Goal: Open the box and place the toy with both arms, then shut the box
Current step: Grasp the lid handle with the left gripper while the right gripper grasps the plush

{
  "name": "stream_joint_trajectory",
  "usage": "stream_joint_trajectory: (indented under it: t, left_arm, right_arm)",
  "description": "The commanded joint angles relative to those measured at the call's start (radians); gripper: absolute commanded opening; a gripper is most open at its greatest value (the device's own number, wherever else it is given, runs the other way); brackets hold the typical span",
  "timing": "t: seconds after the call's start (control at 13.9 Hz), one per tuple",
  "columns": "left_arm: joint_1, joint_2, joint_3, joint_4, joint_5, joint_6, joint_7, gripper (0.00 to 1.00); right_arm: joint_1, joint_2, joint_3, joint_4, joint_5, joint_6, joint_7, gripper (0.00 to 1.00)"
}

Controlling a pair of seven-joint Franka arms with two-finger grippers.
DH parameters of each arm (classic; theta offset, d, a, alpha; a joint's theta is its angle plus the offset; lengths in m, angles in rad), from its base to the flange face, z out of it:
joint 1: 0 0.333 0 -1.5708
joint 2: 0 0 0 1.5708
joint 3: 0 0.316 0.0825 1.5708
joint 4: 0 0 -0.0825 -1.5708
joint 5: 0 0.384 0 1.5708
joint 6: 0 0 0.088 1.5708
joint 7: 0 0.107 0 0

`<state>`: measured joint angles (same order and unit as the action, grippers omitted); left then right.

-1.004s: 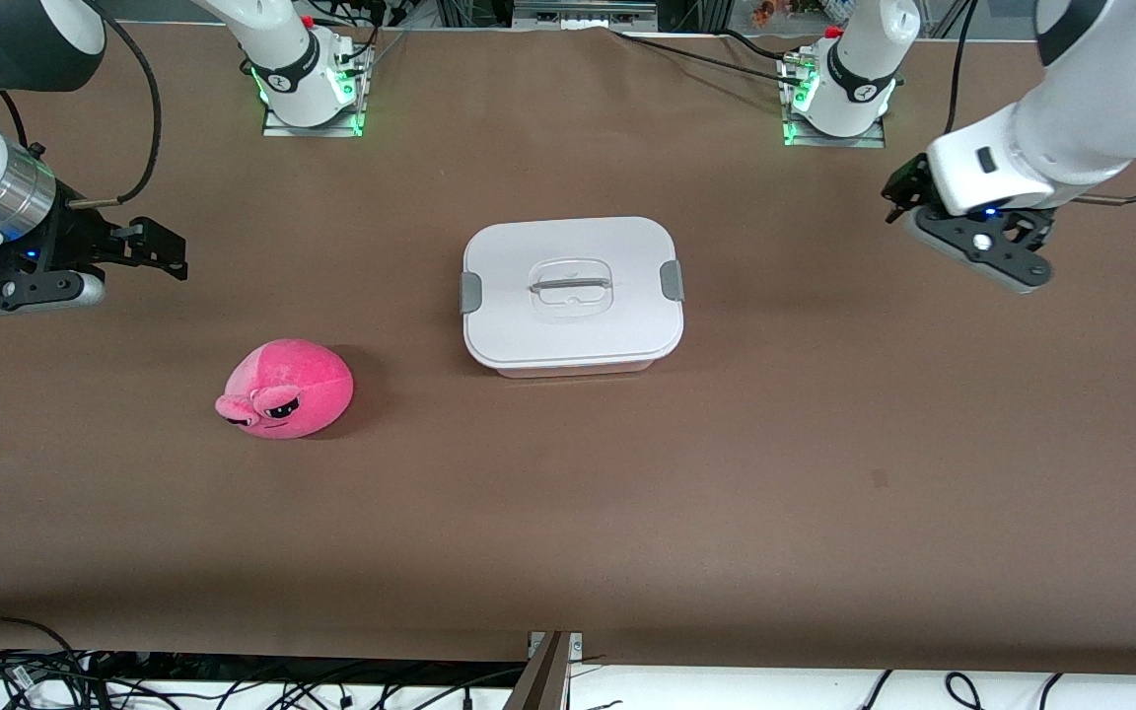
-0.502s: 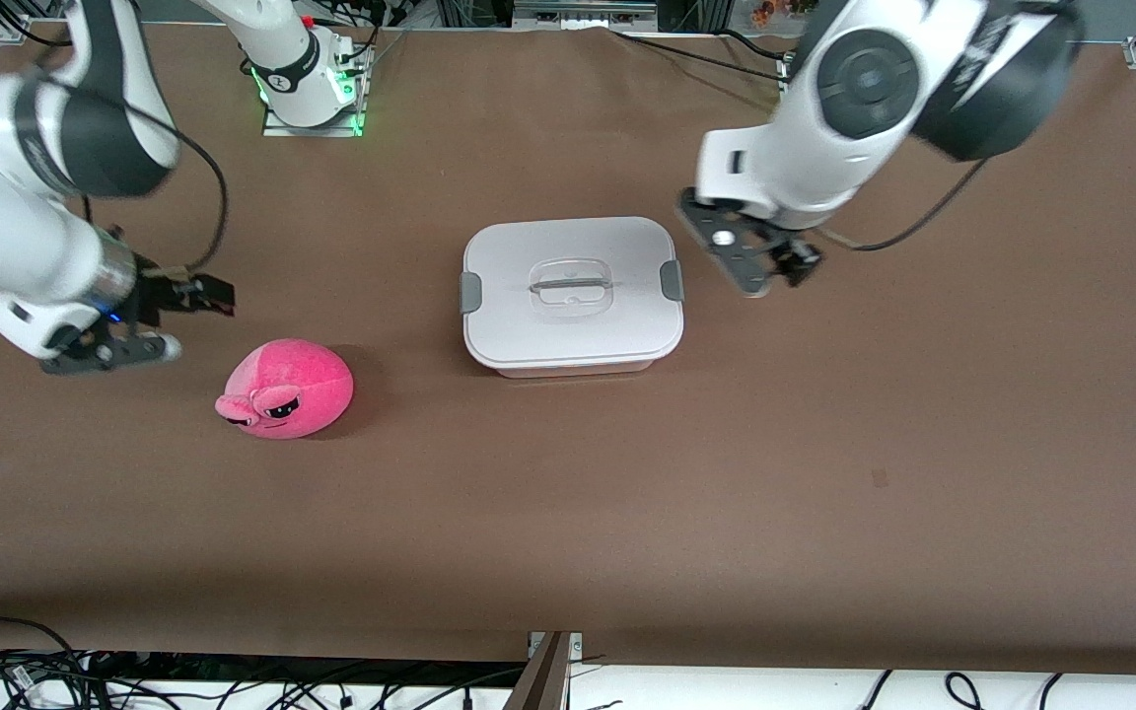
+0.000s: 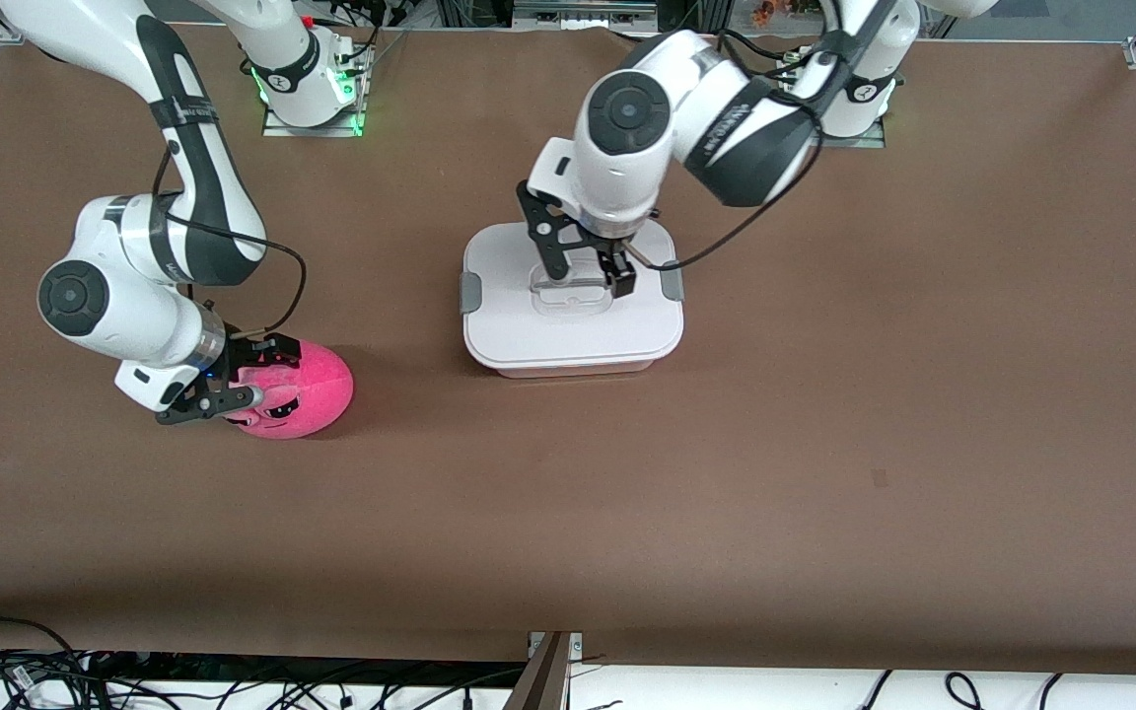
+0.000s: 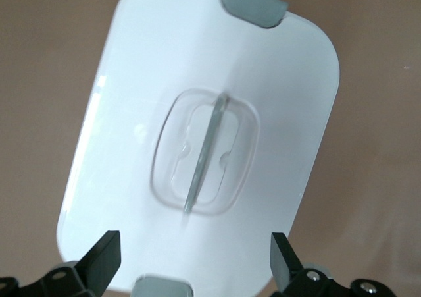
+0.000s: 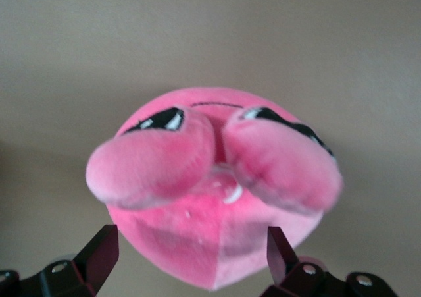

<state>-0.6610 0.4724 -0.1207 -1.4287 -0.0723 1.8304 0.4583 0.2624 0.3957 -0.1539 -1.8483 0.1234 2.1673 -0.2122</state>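
The box [image 3: 568, 325] stands mid-table, its white lid [image 3: 514, 316] on, with grey side clips and a recessed centre handle [image 3: 573, 291]. My left gripper [image 3: 588, 271] is open well above the lid's handle; in the left wrist view the lid [image 4: 131, 112] and handle [image 4: 205, 153] lie beyond the open fingers. The pink plush toy [image 3: 307, 390] lies toward the right arm's end of the table. My right gripper [image 3: 233, 380] is open at the toy's end; in the right wrist view the toy [image 5: 210, 191] is still beyond the fingers.
The brown table [image 3: 726, 473] stretches bare nearer the front camera. The arm bases [image 3: 307, 89] stand along the table's edge farthest from the camera. Cables hang below the near edge.
My left arm swung in from its end of the table to over the box lid. My right arm came down from the table's edge towards the toy. Box and toy have not moved.
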Motion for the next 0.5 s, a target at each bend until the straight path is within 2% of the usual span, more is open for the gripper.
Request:
stream_joint_trajectory:
  t: [0.0, 0.07, 0.14, 0.29, 0.36, 0.43]
  left_arm:
    - [-0.038, 0.006, 0.009, -0.074, 0.043, 0.11, 0.04, 1.0]
    - [-0.049, 0.015, 0.009, -0.084, 0.061, 0.133, 0.028, 1.0]
    - [-0.057, 0.029, 0.009, -0.081, 0.066, 0.141, 0.022, 1.0]
    - [-0.06, 0.037, 0.009, -0.081, 0.069, 0.155, 0.023, 0.81]
    - [-0.06, 0.046, 0.01, -0.078, 0.072, 0.155, 0.028, 0.64]
    - [-0.061, 0.048, 0.01, -0.075, 0.103, 0.156, 0.028, 0.63]
  right_arm:
    - [0.0, 0.02, 0.005, -0.005, 0.025, 0.046, -0.041, 0.98]
    - [0.0, 0.028, 0.005, -0.003, 0.024, 0.052, -0.055, 0.9]
    - [-0.002, 0.032, 0.005, -0.002, 0.024, 0.06, -0.077, 0.74]
    - [-0.005, 0.037, 0.005, -0.002, 0.024, 0.068, -0.099, 0.31]
    - [-0.005, 0.037, 0.004, -0.002, 0.024, 0.068, -0.099, 0.09]
    - [-0.005, 0.035, 0.004, 0.0, 0.024, 0.066, -0.099, 0.0]
